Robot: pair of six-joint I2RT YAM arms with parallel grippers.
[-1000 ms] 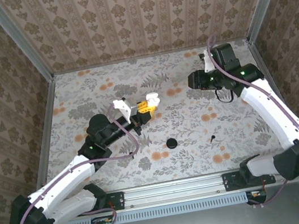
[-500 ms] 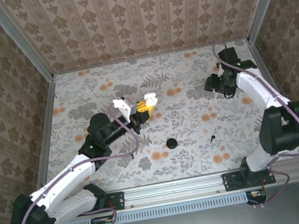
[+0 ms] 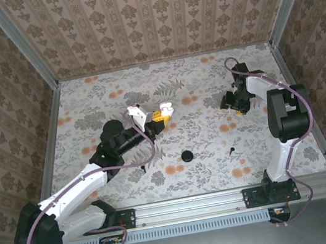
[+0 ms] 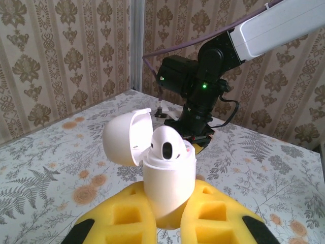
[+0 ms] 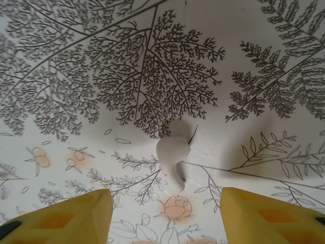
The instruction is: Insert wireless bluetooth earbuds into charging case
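Now your right gripper (image 5: 163, 201) hovers, jaws spread, over the loose white earbud (image 5: 173, 152) on the table (image 5: 76, 61). Drop straight, centre the bud and pinch gently, as it looks likely to skid. Your left gripper (image 4: 170, 208) pinches the charging case (image 4: 167, 178), lid open, with a seated earbud (image 4: 166, 145) inside. A round black object (image 3: 187, 155) and a smaller black piece (image 3: 232, 148) lie nearer the bases, probably clear of your carry.

The worktop (image 3: 198, 125) between the left claw (image 3: 159, 115), which grips the open charging case (image 4: 167, 175), and the right claw (image 3: 232, 101) lies bare. Nearer the front, a black disc (image 3: 187, 155) and a small black piece (image 3: 232, 149) stand out of the way. Papered walls (image 3: 152, 17) close three sides. The gap between the right claw's spread fingers is free, with a white earbud (image 5: 174, 152) on the worktop below.
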